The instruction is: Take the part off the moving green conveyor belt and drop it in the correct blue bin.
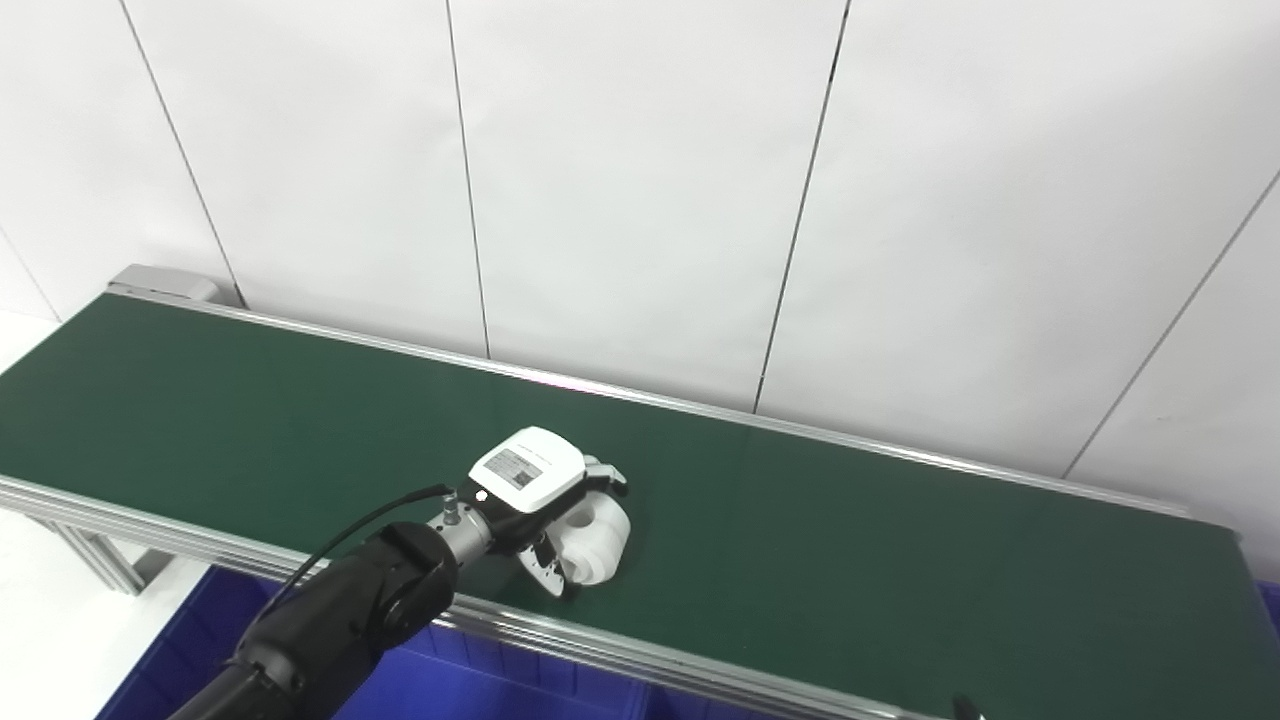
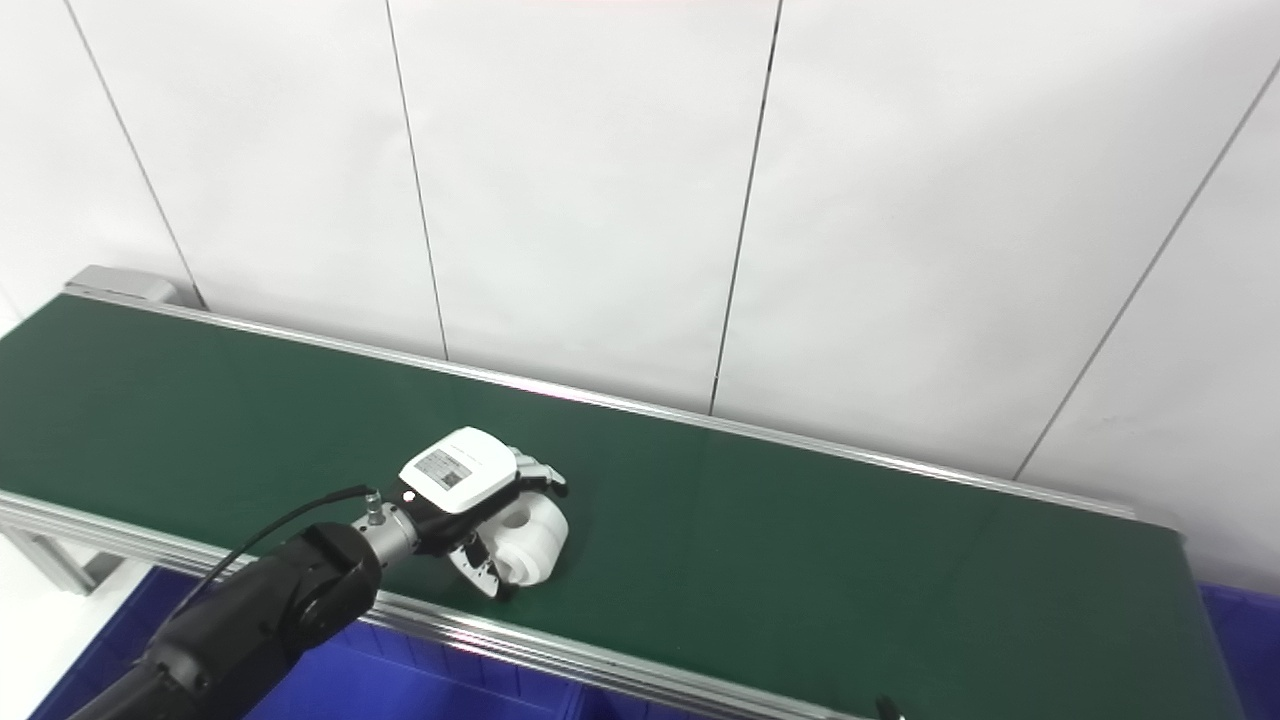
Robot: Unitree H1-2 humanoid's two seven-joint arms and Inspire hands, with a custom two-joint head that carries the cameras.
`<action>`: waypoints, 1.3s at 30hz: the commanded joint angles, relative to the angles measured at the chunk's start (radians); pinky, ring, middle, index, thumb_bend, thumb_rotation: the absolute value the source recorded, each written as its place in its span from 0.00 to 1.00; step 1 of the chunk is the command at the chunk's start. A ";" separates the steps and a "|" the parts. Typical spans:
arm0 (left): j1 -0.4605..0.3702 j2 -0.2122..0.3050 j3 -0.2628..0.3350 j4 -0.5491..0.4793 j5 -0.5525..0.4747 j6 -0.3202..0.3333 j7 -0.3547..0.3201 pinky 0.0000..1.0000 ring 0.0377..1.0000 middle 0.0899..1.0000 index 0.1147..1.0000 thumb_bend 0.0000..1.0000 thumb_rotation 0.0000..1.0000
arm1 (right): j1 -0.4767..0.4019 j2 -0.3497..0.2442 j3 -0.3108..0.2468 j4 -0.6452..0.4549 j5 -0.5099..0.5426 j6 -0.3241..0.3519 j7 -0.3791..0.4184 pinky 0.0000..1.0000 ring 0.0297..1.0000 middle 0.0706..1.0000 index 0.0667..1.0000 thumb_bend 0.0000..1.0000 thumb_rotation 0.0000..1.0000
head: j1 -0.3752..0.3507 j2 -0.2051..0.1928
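A white, round plastic part with a hole in it lies on the green conveyor belt, near the belt's front edge. My left hand reaches in from the lower left. Its fingers curl over the top of the part and its thumb sits under the near side, so the hand is closed around it. The part still looks to be touching the belt. The same hold shows in the right eye view. Of my right hand only a small dark tip shows at the bottom edge.
Blue bins stand below the belt's front rail, and another blue corner shows at the far right. The belt's silver rail runs between hand and bins. A white panelled wall stands behind the belt.
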 commanded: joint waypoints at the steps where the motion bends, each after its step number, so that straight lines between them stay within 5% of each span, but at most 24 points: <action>1: -0.033 0.017 0.010 0.007 0.011 0.016 0.068 0.37 0.42 0.43 0.52 0.62 0.02 | -0.002 0.002 0.004 -0.028 0.001 -0.009 0.002 0.90 0.93 0.98 0.97 0.71 1.00 | -0.001 0.001; 3: -0.035 0.016 0.005 0.020 0.005 0.010 0.084 0.34 0.38 0.38 0.47 0.54 0.00 | -0.002 0.003 0.004 -0.029 0.004 -0.010 0.003 0.90 0.93 0.98 0.96 0.70 1.00 | -0.002 0.002; 11: -0.029 0.009 0.009 0.007 -0.075 -0.012 0.049 0.37 0.38 0.38 0.46 0.52 0.00 | 0.002 0.003 0.005 -0.039 -0.003 -0.003 0.002 0.89 0.93 0.98 0.96 0.70 1.00 | -0.007 0.006; 20: 0.015 0.014 0.052 -0.143 -0.228 0.003 -0.073 0.39 0.37 0.38 0.47 0.52 0.00 | 0.010 0.013 0.009 -0.064 -0.010 0.015 -0.003 0.87 0.92 0.97 0.96 0.71 1.00 | -0.003 0.032; 28: 0.148 0.106 0.109 -0.493 -0.220 0.035 -0.227 0.34 0.34 0.40 0.44 0.52 0.00 | 0.026 0.027 0.012 -0.165 -0.005 0.091 0.001 0.87 0.92 0.97 0.95 0.69 1.00 | -0.011 0.177; 39: 0.369 0.208 0.220 -0.523 -0.242 -0.025 -0.216 0.30 0.33 0.43 0.43 0.52 0.00 | 0.019 0.034 0.031 -0.282 0.000 0.208 0.010 0.87 0.91 0.95 0.94 0.68 1.00 | -0.058 0.263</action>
